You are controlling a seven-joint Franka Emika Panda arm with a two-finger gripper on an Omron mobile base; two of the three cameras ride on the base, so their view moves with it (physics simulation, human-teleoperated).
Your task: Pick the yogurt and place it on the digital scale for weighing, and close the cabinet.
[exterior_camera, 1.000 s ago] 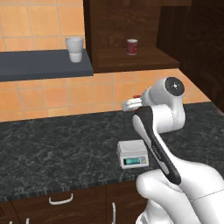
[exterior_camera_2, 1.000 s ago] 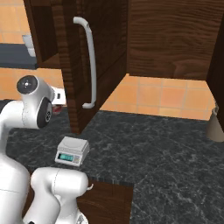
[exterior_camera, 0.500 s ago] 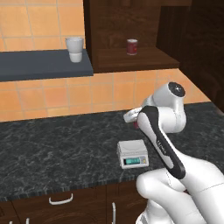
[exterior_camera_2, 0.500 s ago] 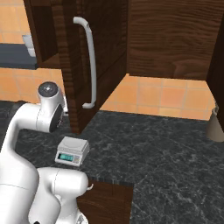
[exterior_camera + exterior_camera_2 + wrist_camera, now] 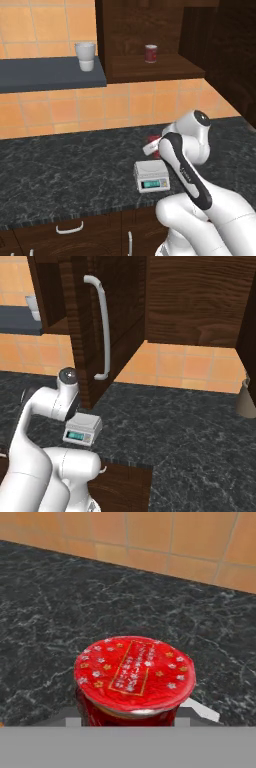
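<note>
Lowered claw [image 5: 154,146] grips yogurt [image 5: 134,678] — above black counter [image 5: 65,165].

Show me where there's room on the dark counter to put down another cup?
The counter is bare left of the digital scale, back to the orange tiled wall. Seen from the right base, it is also bare right of the scale, toward the brown thing at the far edge. It is crowded just behind the scale, where the gripper holds the yogurt.

Glossy foil-topped yogurt [image 5: 134,672], dark-wood cabinet [image 5: 112,311]
</note>
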